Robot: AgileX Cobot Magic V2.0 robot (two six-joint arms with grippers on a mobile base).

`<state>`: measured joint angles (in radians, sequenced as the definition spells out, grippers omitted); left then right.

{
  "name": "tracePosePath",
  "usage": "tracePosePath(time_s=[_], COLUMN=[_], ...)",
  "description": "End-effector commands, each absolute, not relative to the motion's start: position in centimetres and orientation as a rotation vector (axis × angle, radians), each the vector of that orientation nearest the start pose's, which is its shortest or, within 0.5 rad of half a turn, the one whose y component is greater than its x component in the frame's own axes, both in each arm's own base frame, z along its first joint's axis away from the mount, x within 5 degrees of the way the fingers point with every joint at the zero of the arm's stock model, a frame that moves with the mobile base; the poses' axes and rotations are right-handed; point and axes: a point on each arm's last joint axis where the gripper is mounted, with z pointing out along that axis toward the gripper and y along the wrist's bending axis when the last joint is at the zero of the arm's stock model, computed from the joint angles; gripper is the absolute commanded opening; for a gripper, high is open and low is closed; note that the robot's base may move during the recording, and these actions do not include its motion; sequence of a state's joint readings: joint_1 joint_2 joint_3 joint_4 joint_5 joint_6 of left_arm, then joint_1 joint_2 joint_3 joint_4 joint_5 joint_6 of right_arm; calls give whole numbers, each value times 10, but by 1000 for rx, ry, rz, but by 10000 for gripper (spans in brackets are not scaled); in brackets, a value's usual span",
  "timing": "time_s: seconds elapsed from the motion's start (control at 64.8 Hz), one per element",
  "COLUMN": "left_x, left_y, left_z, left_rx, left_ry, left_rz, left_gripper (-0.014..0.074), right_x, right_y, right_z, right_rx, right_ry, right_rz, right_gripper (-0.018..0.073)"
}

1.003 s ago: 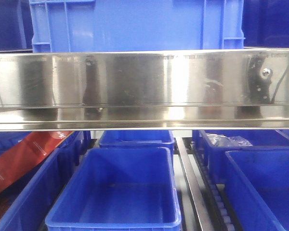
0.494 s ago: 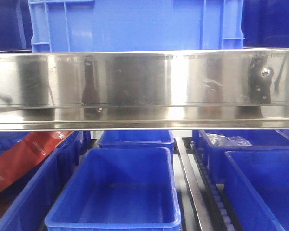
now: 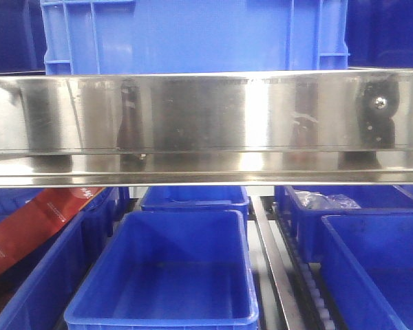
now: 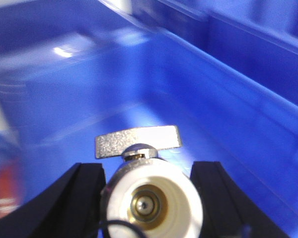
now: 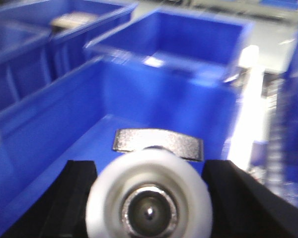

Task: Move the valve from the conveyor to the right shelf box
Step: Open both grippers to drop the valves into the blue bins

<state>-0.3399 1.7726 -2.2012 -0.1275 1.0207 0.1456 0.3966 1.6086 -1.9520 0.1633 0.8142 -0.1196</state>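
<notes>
Step in hand: the carry is over, I'd say; both arms hang over shelf boxes and the release is what remains.
Left gripper (image 4: pixel 148 198): black jaws closed against the sides of a valve (image 4: pixel 150 196), white port facing the camera, over the blue box (image 4: pixel 228 109), its floor below.
Right gripper (image 5: pixel 149 201): jaws pressed to the flanks of a 2nd valve (image 5: pixel 149 203), above another blue bin (image 5: pixel 64 119) with a further bin beyond it.
Valve axis: each body's long axis runs along the gripper's reach, ported end back toward the wrist; each flat metal handle (image 5: pixel 159 142) sits on top, lying crosswise.
Next move: lower toward the box floor, then part the jaws.
Front view: neither arm shows; whether either box is the right shelf box, I cannot tell.
</notes>
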Motion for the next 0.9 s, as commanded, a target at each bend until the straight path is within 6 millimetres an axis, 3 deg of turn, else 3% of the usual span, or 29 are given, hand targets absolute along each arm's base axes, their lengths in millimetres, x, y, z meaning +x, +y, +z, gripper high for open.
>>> tracePosePath(time_s=[0.0, 0.077, 0.093, 0.278, 0.401, 0.54, 0.741, 0.803, 0.88], left_x=[374, 390, 404, 420, 423, 423, 422, 422, 421], left_y=[-148, -154, -158, -161, -161, -161, -161, -161, -161], left_z=[480, 461, 441, 418, 409, 406, 405, 405, 407], left_rx=[498, 505, 513, 530, 536, 544, 546, 547, 547], left_ry=[1990, 2033, 2077, 2132, 2164, 2189, 2198, 2200, 2198], left_rz=[-283, -278, -268, -221, -212, -208, -208, -208, -208], left_gripper=[-111, -111, -111, -111, -79, 122, 539, 613, 601], right_x=[335, 350, 368, 389, 395, 396, 393, 392, 388], right_y=[161, 172, 180, 190, 193, 193, 192, 192, 190], right_z=[490, 472, 447, 415, 403, 400, 402, 404, 409], right_rx=[-473, -488, -500, -515, -524, -529, -531, -533, -534], right_ry=[1847, 1889, 1952, 2031, 2069, 2086, 2086, 2090, 2083], right_rz=[388, 389, 383, 373, 370, 368, 369, 369, 370], right_gripper=[-154, -154, -154, -141, -27, 209, 522, 572, 558])
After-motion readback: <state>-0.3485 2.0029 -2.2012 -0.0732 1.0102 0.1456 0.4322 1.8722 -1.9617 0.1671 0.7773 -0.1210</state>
